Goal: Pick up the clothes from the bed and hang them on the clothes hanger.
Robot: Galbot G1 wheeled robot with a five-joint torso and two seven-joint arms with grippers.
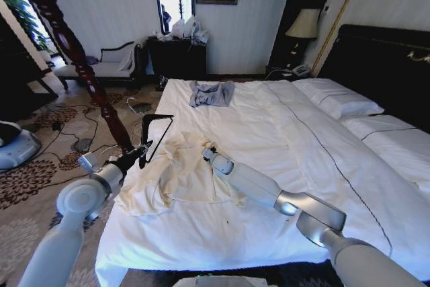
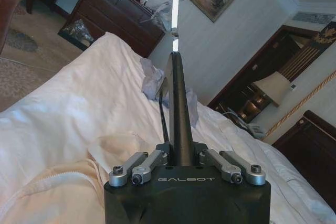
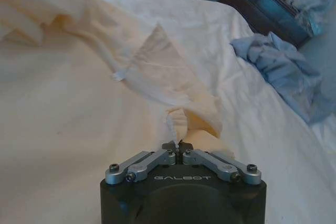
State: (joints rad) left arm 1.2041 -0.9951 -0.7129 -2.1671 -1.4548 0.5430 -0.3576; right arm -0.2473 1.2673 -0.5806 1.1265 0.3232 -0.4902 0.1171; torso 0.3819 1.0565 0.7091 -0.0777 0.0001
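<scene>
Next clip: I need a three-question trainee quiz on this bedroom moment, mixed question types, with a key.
1. True or false: the left gripper is shut on the clothes hanger.
2. Multiple choice: the right gripper is pinching a fold of which item? A) the blue-grey garment B) the cream shirt C) a pillow
3. Fill in: the blue-grey garment lies crumpled farther up the bed than the shirt, toward the ____ dresser by the wall.

Key: 1 true; 2 B; 3 dark
</scene>
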